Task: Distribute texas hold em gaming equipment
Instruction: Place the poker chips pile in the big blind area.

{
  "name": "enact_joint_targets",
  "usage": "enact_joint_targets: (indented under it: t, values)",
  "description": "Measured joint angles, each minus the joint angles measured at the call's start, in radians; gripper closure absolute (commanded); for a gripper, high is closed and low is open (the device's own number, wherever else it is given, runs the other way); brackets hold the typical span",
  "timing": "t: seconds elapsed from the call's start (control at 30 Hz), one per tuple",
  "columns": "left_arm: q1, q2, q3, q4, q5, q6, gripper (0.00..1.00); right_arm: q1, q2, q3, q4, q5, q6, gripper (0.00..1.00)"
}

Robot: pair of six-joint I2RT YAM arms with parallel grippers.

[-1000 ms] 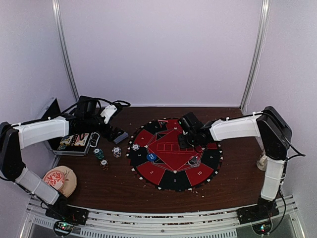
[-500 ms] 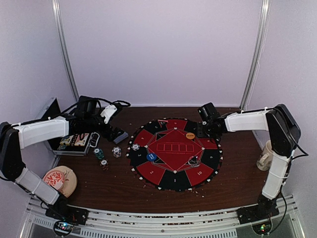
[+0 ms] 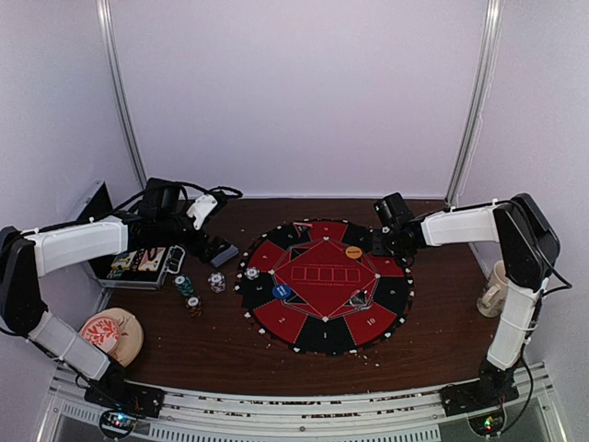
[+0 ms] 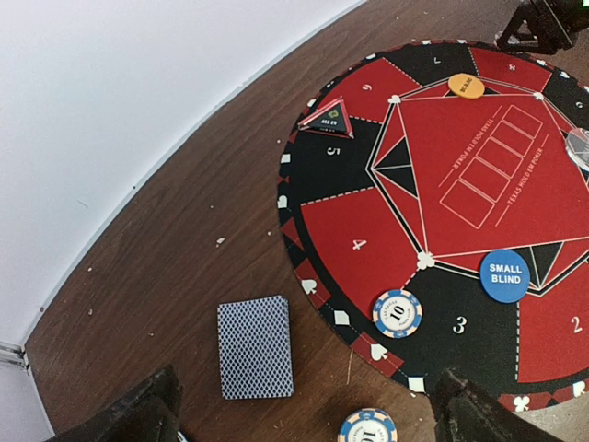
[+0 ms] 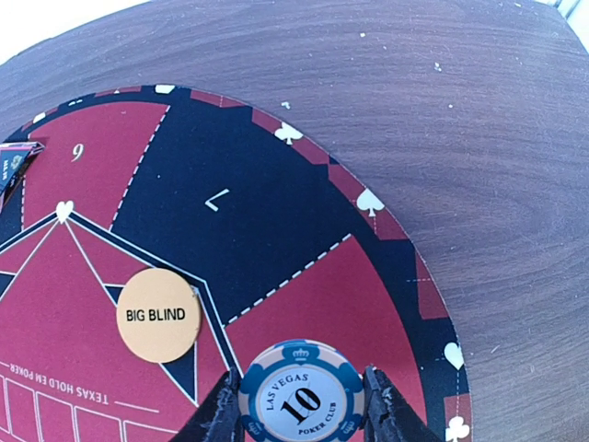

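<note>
Right fingers (image 5: 385, 416) are closed partway on a chip (image 5: 301, 394), one on each side of its rim. They hold it over a red segment at the far right rim of the mat (image 5: 239, 249), near the orange disc (image 5: 158, 315) marked big blind. From the wrist view I can't tell whether the chip touches the mat or hangs just above it. Left fingers (image 4: 138, 414) stand wide apart with nothing between them, above the tabletop (image 4: 156, 249) near the deck (image 4: 255, 347), which lies face down just off the mat's left rim. I judge the job to be somewhere in its middle. Both blind discs are out, with the blue disc (image 4: 504, 275) by seat 3 and the orange one on the far side. A clear disc (image 3: 359, 299) sits on the near right part of the mat, and a second chip (image 4: 398, 313) lies on the black seat 3 segment. By my reading, what's left is to set the held chip down and supply the other seats from the loose chips (image 3: 184, 286) on the tabletop between the mat and the case (image 3: 129, 281). The deck is also yet to be dealt, since no cards lie in the printed boxes at the mat's centre. A dark triangular piece (image 4: 327, 118) sits at seat 5, and I can't make out what it is. The clear disc is cut off at the edge of the left wrist view, and from above the loose stacks are too small to count.
</note>
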State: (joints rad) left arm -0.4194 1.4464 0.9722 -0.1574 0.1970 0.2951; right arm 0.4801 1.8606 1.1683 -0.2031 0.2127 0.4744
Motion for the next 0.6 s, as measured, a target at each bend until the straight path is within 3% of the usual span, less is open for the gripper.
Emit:
enact_joint_targets:
  t: [0.6]
  values:
    - [0.000, 0.000, 0.000, 0.000, 0.000, 0.000, 0.02, -0.023, 0.092, 0.039, 0.023, -0.022, 0.004, 0.72]
